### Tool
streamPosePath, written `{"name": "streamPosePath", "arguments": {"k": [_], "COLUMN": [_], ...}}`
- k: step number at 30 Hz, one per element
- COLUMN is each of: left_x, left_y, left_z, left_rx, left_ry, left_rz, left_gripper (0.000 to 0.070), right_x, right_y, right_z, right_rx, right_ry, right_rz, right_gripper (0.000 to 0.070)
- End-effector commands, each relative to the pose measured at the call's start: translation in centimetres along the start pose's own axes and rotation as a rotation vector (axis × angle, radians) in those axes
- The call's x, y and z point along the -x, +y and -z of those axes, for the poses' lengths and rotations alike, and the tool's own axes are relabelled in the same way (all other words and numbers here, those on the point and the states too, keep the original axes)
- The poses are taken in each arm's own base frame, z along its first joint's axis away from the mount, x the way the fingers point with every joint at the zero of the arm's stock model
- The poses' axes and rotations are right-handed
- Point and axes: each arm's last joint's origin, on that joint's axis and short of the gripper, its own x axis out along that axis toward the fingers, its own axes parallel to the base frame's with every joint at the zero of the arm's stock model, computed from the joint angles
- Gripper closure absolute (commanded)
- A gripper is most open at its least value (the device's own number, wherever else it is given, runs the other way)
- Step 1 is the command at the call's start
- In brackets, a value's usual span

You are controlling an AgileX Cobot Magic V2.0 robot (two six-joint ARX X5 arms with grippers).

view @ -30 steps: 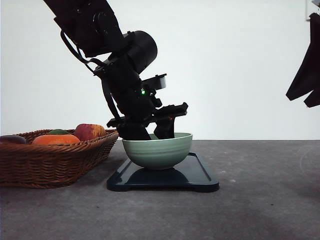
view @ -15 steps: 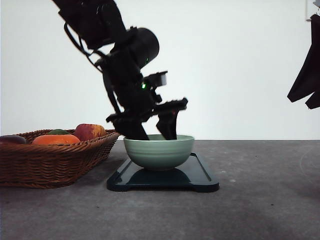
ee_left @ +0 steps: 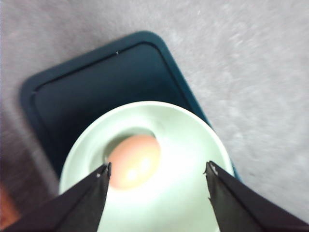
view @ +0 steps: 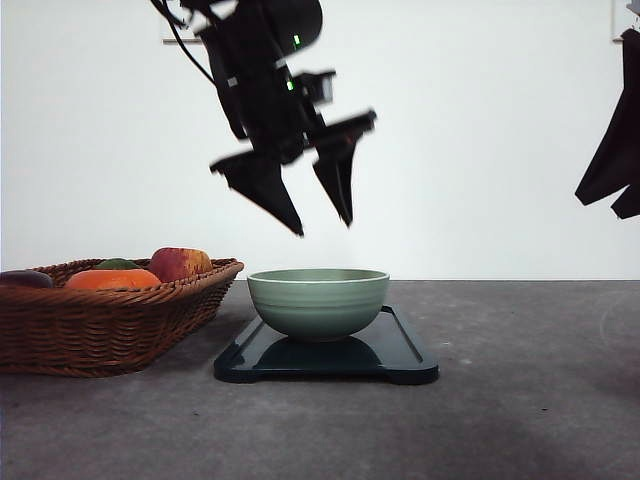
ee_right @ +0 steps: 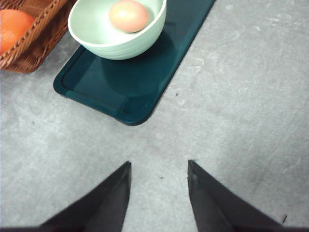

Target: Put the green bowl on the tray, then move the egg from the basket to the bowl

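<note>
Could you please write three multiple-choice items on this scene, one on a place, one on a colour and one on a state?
1. Where does the egg lie?
A. in the basket
B. in the green bowl
C. on the bare table

2. What colour is the tray?
A. dark navy
B. bright red
C. white

3. How do the left gripper fingers stand?
A. shut on the egg
B. shut on the bowl's rim
C. open and empty, above the bowl

Answers:
1. B, as both wrist views show the egg inside the green bowl, not in the basket.
2. A, as the tray looks glossy dark navy.
3. C, as the front view shows the fingers spread in the air above the bowl.
</note>
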Motion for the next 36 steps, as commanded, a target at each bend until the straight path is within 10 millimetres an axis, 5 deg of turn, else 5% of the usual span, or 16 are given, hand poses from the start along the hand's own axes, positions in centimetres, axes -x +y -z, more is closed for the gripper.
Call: {"name": "streamPosePath", "arguments": {"k": [1, 10, 27, 36], "left_x": [1.8, 7.3, 14.1, 16.3], "left_y": [-0.3, -0.1, 3.2, 4.5], "left_z": [-0.8, 2.0, 15.7, 20.8], "left_rx": [0.005, -0.027, 0.127, 0.23], "left_ry": [-0.045, -0.105, -0.283, -0.335], "left_rz": [0.007, 0.007, -0.053, -0.096], "left_gripper": [0.0305, 0.0309, 0.0309, 0.0309], "right_x": [0.0, 0.0, 0.0, -0.1], "right_y": [0.1, 0.1, 0.1, 0.2], "right_z": [-0.2, -0.2, -0.2, -0.2], "right_rx": [0.002, 0.004, 0.046, 0.062], "right_ry": [-0.003, -0.003, -0.007, -0.008], "right_rz": [-0.005, -0.005, -0.006, -0.007], "right_gripper": [0.0469, 0.0469, 0.0469, 0.0469]}}
